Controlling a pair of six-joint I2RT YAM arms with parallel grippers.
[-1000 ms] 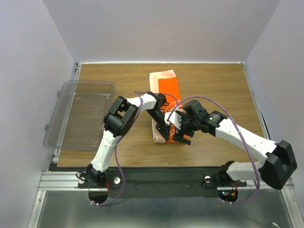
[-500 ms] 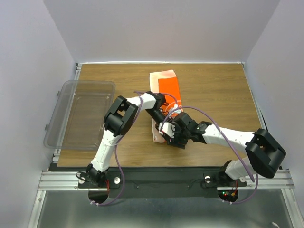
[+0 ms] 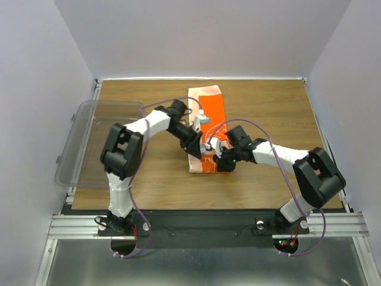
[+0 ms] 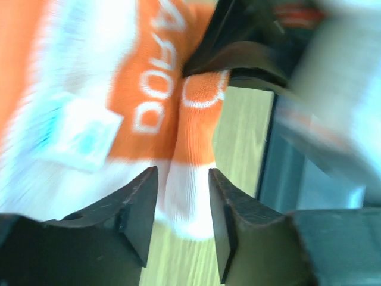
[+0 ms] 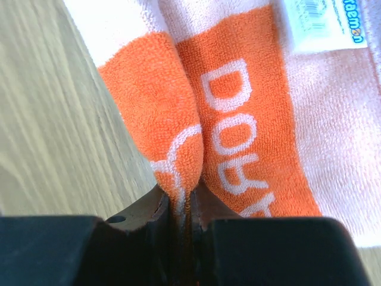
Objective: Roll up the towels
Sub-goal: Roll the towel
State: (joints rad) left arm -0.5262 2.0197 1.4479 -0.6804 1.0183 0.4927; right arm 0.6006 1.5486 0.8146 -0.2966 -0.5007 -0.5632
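In the top view both wrists crowd over the near end of the orange towel [image 3: 211, 110], so its rolled or folded part at centre frame is mostly covered. The left wrist view is smeared by blur. In the right wrist view the letters "DORA" read in white on an orange band. A white sewn-in label [image 5: 315, 21] at the upper right carries a barcode and small print ending in "emon", the rest cut off by the frame edge.

The right gripper [image 5: 181, 217] is pressed together on a raised orange fold at the bottom centre of its view. The left gripper [image 4: 181, 220] has its fingers apart, with the towel's white edge lying between them.

The towel lies lengthwise mid-table on the wooden table [image 3: 274, 113], well apart from the clear plastic tub [image 3: 80, 149] at the left.
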